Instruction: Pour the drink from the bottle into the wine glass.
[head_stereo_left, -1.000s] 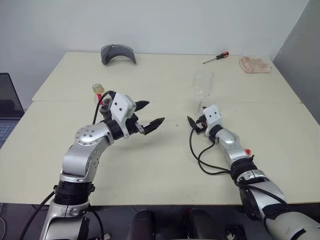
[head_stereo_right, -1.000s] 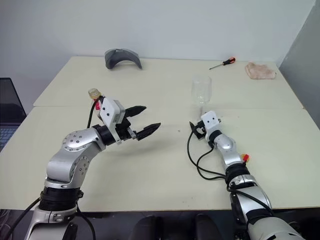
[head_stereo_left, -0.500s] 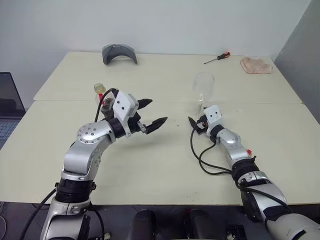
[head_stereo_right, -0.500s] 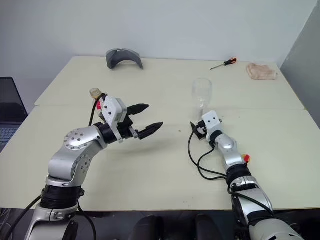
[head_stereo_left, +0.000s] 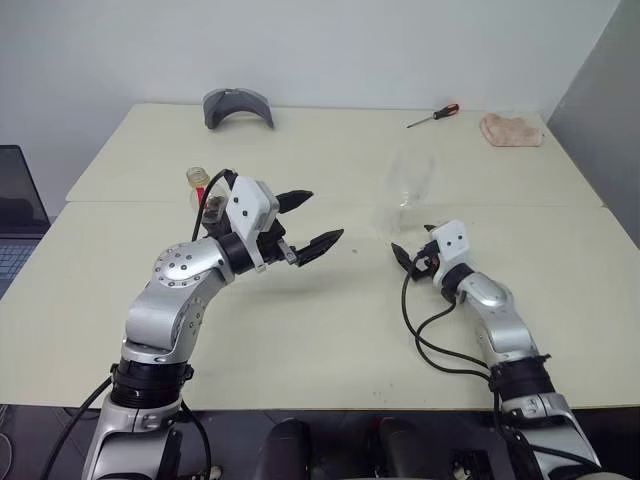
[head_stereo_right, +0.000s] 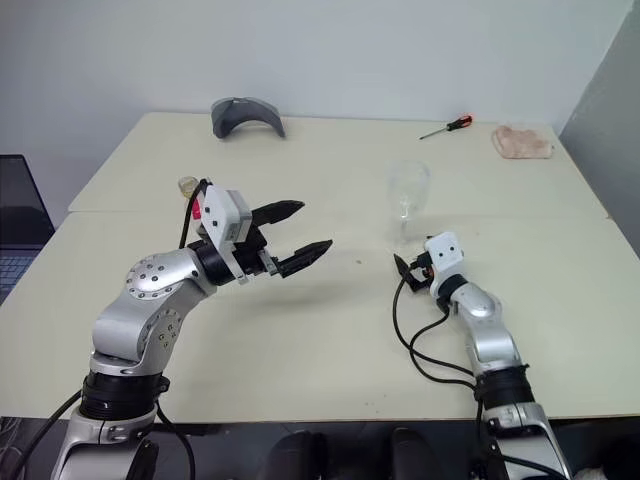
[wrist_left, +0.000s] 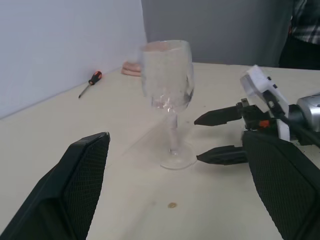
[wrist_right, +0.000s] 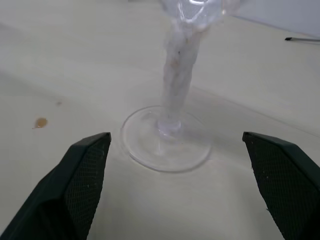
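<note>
The wine glass (head_stereo_left: 408, 180) stands upright on the table, clear and with nothing dark in its bowl. My right gripper (head_stereo_left: 408, 246) is open, low over the table just on the near side of the glass's foot (wrist_right: 167, 141), with both fingers (wrist_right: 85, 185) clear of it. My left gripper (head_stereo_left: 322, 216) hangs open above the table to the left of the glass, pointing toward it, and holds nothing. Behind my left wrist stands the bottle (head_stereo_left: 198, 183). Its yellowish cap and red neck label show. Its body and the drink are hidden by the arm.
At the table's far edge lie a grey curved object (head_stereo_left: 237, 105), a red-handled screwdriver (head_stereo_left: 432, 115) and a beige cloth (head_stereo_left: 512, 128). A laptop (head_stereo_left: 15, 215) sits off the left edge. A small brown spot (wrist_left: 172, 205) marks the table near the glass.
My right gripper has drawn back from the foot of the wine glass, toward me and to the right, still open. The left gripper has barely moved.
</note>
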